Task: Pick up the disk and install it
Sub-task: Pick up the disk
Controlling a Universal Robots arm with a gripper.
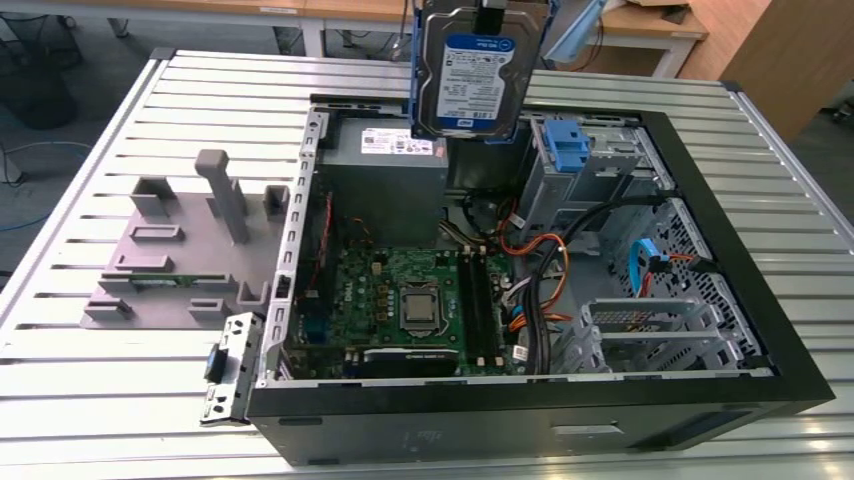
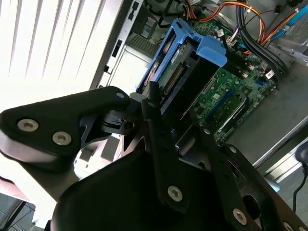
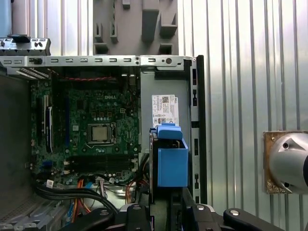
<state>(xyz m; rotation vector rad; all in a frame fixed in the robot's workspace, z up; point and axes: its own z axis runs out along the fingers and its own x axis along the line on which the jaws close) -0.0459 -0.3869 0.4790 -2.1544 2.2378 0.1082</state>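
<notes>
Our gripper pinches the disk by its upper end, with black fingers pressed against it on either side. The disk hangs straight below the gripper, up in the air. Its long axis is vertical and runs down away from the gripper, and its labelled face is turned to the exterior view. It is a flat silver metal slab with a white-and-blue label and blue plastic rails along its long edges.

Beneath it lies an open, black-framed computer case. A grey metal box with a white sticker sits almost directly under the disk, and a green motherboard lies farther out. The case rests on a ribbed metal worktop, beside a grey blocky fixture.
</notes>
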